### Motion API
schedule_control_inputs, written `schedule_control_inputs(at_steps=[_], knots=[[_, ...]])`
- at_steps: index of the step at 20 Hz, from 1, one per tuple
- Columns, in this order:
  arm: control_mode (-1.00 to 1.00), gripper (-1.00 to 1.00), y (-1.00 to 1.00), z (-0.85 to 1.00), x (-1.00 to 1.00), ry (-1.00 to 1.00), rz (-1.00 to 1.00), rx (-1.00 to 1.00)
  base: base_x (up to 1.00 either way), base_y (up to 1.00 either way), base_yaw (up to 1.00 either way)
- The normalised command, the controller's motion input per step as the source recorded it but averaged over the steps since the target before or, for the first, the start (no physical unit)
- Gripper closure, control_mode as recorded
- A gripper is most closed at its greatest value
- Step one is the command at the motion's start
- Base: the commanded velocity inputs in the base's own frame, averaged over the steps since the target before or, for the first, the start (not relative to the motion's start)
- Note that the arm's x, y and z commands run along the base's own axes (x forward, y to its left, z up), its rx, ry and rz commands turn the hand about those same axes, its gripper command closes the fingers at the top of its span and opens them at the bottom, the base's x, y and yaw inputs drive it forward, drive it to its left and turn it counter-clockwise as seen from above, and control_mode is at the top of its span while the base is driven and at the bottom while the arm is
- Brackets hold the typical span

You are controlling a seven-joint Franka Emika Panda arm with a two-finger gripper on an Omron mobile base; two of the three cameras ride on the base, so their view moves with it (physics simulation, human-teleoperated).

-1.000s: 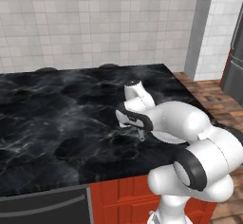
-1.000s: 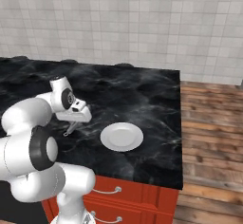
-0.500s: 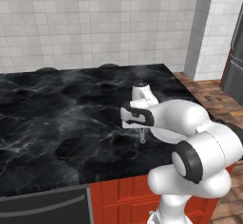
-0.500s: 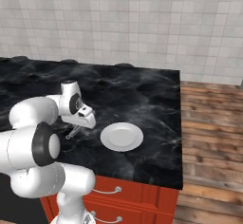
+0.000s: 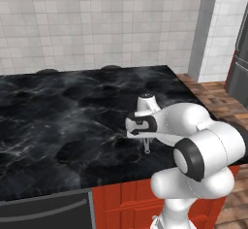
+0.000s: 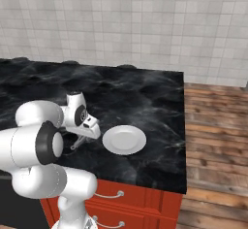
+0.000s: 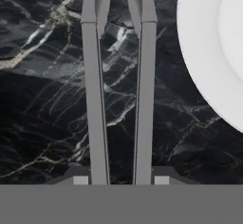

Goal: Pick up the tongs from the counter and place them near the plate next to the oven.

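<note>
My gripper (image 7: 121, 179) is shut on the tongs (image 7: 95, 99), whose two thin grey arms run up the hand view from between my fingertips (image 7: 80, 179). The white plate (image 7: 213, 47) lies just right of the tongs there, with a strip of black counter (image 7: 42, 123) between them. From the right base view, the gripper (image 6: 83, 137) hangs low over the counter (image 6: 145, 92), a short way left of the plate (image 6: 124, 139), and the tongs (image 6: 76, 144) point down from it. The left base view has the tongs (image 5: 147, 147) dangling under the gripper (image 5: 144, 137); whether they touch the counter I cannot tell.
A dark oven front (image 5: 48, 212) sits below the counter's front edge at the left, beside red cabinet fronts (image 6: 145, 204). The counter ends at the right over a wooden floor (image 6: 213, 126). A dark appliance (image 5: 240, 63) stands at the far right. A tiled wall backs the counter.
The gripper has carried the tongs to the right and a little lower, closer to the plate. The plate has not moved.
</note>
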Motion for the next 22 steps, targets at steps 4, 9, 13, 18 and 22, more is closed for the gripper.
schedule_control_inputs(at_steps=[4, 9, 13, 18, 22], knots=[[-1.00, 1.00, 0.00, -0.04, 0.00, 0.00, 0.00, 0.00, 0.00, 0.00, 0.00], [-1.00, 1.00, 0.00, -0.08, 0.00, 0.00, 0.00, 0.00, 0.00, 0.00, 0.00], [-1.00, 1.00, 0.04, -0.12, 0.00, 0.00, 0.00, 0.00, 0.00, 0.00, 0.00], [-1.00, 1.00, 0.08, -0.08, 0.00, 0.00, 0.00, 0.00, 0.00, 0.00, 0.00], [-1.00, 1.00, 0.02, -0.10, 0.00, 0.00, 0.00, 0.00, 0.00, 0.00, 0.00]])
